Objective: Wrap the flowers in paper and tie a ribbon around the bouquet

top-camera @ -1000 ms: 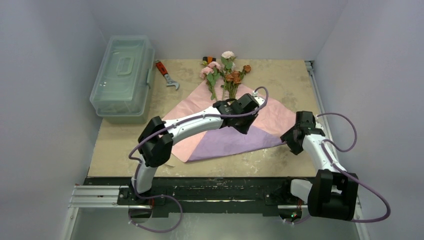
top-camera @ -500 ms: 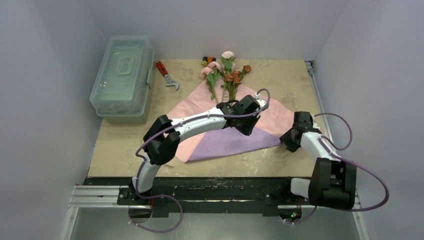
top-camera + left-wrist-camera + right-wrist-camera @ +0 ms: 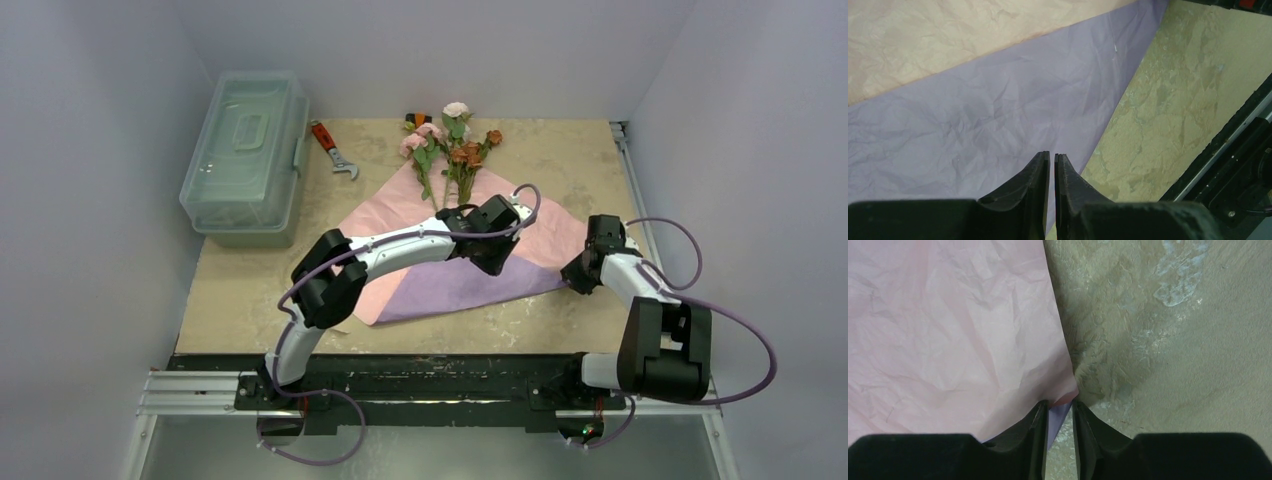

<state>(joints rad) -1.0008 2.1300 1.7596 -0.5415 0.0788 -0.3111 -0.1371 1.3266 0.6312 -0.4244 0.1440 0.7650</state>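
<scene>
The left arm point(image 3: 395, 245) rises from its base at the near left, bends sharply at the elbow and reaches out nearly level to the right, with its wrist tipped downward. The left claw point(image 3: 1052, 156) points down, its fingers point(image 3: 1038, 172) drawn together with only a hairline slit between them. The right arm point(image 3: 640, 285) is folded tight above its base, forearm angled forward and to the left. The right claw point(image 3: 1060, 404) also points down, set low, its jaws parted by a narrow gap.
</scene>
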